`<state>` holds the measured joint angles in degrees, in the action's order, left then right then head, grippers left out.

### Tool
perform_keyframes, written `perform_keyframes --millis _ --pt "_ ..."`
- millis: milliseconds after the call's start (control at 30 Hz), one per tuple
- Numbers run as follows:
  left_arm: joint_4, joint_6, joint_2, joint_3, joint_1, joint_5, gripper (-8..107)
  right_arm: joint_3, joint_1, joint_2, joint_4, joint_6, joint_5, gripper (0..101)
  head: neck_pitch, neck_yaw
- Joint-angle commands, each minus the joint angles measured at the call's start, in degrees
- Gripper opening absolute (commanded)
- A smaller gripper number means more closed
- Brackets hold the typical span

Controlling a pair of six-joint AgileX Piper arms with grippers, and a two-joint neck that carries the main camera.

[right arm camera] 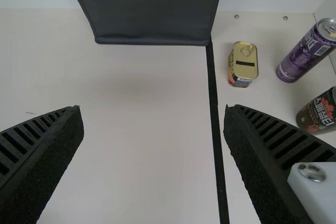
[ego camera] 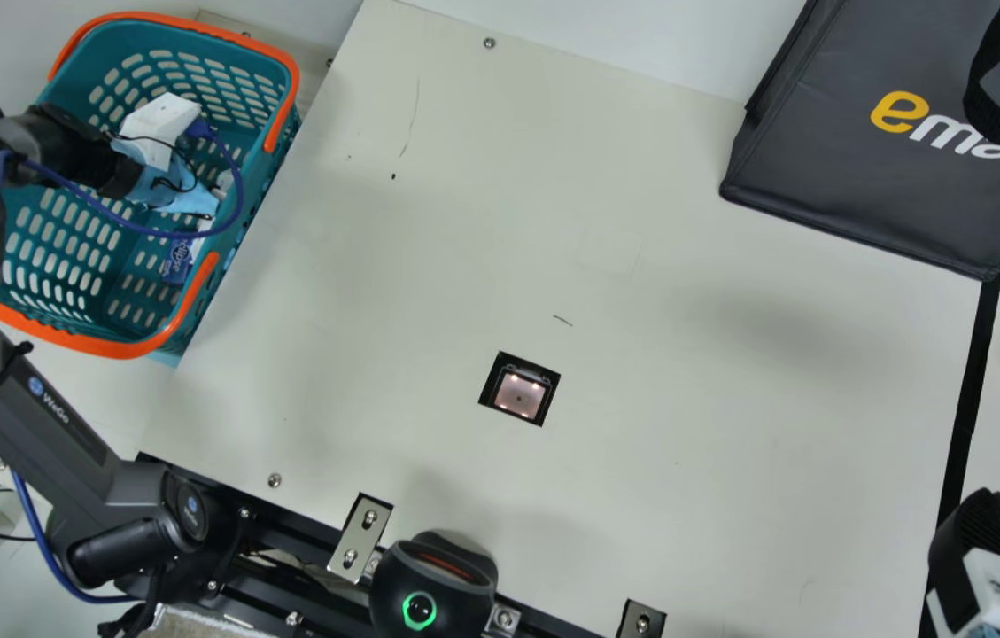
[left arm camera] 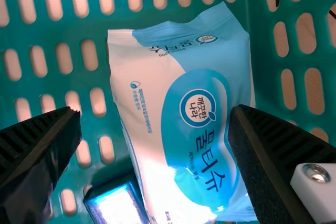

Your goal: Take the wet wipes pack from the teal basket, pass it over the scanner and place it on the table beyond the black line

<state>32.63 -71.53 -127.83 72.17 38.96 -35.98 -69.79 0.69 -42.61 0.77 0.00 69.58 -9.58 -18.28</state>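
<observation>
here's the left pincer point(left arm camera: 155, 110), wide open over the wet wipes pack point(left arm camera: 186, 114) in the teal basket point(ego camera: 114, 348), and it wants careful centring to clear both edges before a gentle, even squeeze!

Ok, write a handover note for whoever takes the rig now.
Left gripper: open, in the teal basket, fingers either side of the wet wipes pack.
Right gripper: open and empty, near the black line.
Scanner: lit window in the table.
Done: left gripper lined up at the pack.
To do: grip, lift, pass over the scanner, set down beyond the line.
</observation>
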Motion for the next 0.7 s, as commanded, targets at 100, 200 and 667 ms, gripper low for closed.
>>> perform_keyframes --millis 100,200,667 --pt "0.2 2.2 1.2 -0.1 0.5 -3.4 90 0.0 0.0 0.0 0.0 0.0 0.0 95 1.7 -0.1" --pt "0.5 3.5 1.7 0.2 0.9 -5.7 90 0.0 0.0 0.0 0.0 0.0 0.0 95 1.7 -0.1" --pt "1.0 4.6 1.8 1.2 0.9 -9.9 90 0.0 0.0 0.0 0.0 0.0 0.0 95 1.7 -0.1"
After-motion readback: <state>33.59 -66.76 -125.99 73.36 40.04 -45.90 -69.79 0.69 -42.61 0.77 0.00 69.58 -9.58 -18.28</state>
